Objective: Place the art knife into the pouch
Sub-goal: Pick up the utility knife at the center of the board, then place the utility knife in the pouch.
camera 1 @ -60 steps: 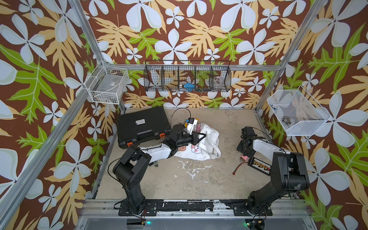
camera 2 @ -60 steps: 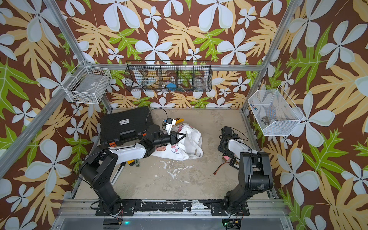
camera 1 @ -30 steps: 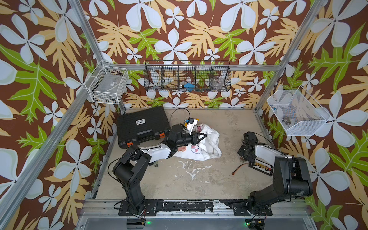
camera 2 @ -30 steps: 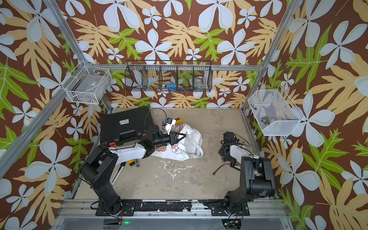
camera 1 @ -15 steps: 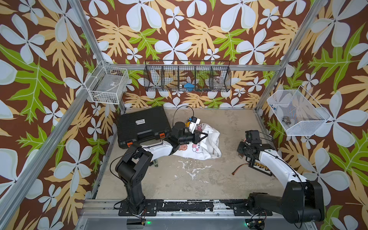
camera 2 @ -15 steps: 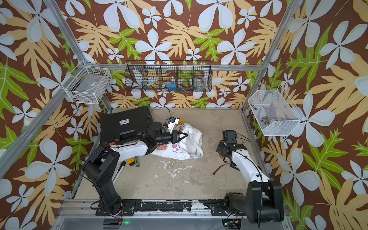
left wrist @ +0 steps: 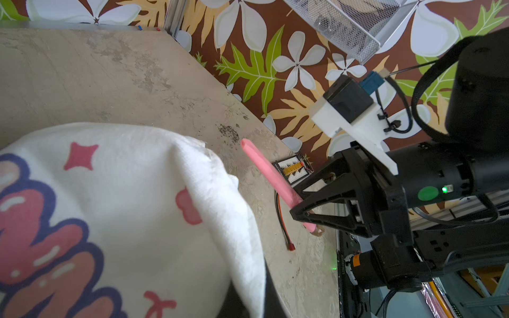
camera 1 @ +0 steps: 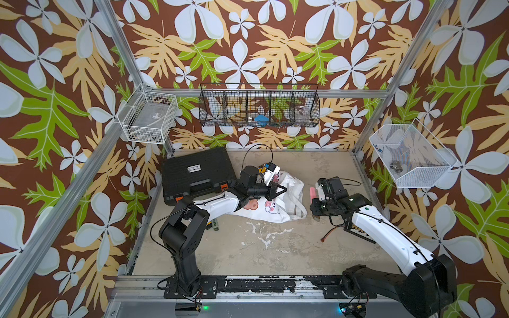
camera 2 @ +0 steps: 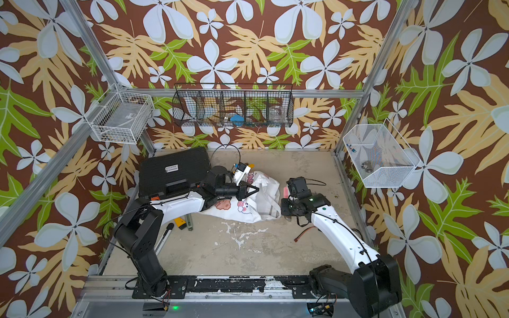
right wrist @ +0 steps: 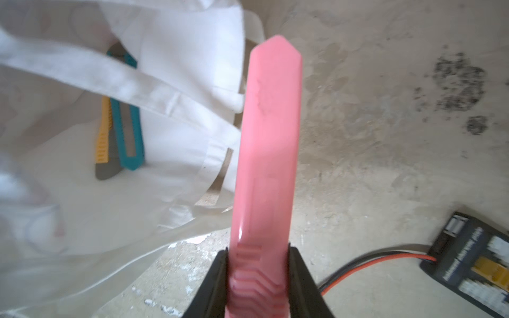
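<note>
The pouch (camera 1: 275,205) (camera 2: 248,203), a white printed tote, lies crumpled mid-table with its mouth facing the right arm. My left gripper (camera 1: 284,189) (camera 2: 257,190) is shut on its upper cloth edge, holding it raised; in the left wrist view the cloth (left wrist: 110,206) fills the space at that gripper (left wrist: 249,302). My right gripper (camera 1: 314,205) (right wrist: 259,261) is shut on the pink art knife (camera 1: 312,192) (right wrist: 267,151) (left wrist: 264,168), which hangs just beside the strap handles (right wrist: 154,88), pointing to the back of the table.
A teal cutter (right wrist: 129,132) and a yellow one (right wrist: 103,137) lie inside the pouch. A black tool case (camera 1: 198,173) sits behind the left arm. A charger board (right wrist: 468,261) with a red wire (camera 1: 330,236) lies under the right arm. Small tools (camera 2: 180,221) lie by the left base.
My right arm has stretched out and carried the pink art knife leftward, closer to the pouch's handles. The left gripper has kept its hold on the pouch, shifting only slightly.
</note>
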{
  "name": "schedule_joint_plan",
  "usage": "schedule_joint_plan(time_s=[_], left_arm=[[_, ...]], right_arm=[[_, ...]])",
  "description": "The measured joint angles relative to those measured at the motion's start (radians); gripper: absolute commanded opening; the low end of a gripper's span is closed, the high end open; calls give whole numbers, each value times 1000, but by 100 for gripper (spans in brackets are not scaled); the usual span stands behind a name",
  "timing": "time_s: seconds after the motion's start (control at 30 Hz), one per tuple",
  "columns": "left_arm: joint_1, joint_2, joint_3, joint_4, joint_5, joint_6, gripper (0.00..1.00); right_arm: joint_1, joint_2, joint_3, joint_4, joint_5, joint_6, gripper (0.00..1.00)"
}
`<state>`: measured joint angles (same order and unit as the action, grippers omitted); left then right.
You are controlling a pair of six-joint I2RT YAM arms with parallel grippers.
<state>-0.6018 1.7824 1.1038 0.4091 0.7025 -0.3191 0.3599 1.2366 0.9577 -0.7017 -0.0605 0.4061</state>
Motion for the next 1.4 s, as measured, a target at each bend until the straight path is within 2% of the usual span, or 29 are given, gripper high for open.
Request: schedule_joint_plan(time_s=[0.4, 0.57, 0.83, 1.23, 1.37, 1.4], left_arm=[[13, -18, -12, -46, -18, 51, 0], [13, -43, -40, -45, -13, 51, 0], [13, -89, -77, -42, -6, 50, 0], [22, -111, -82, -37, -25, 36, 0], [24, -123, -82, -36, -72, 36, 0], [25, -126, -82, -35, -83, 35, 0]], right_arm=[[185, 27, 26, -85, -42, -14, 30], [190, 101, 93, -91, -56, -21, 30], [195, 311, 279, -69, -109, -71, 30], [182, 489, 403, -19, -195, -118, 33], [157, 531, 428, 6, -243, -117, 41], [151, 535, 431, 16, -251, -117, 48]])
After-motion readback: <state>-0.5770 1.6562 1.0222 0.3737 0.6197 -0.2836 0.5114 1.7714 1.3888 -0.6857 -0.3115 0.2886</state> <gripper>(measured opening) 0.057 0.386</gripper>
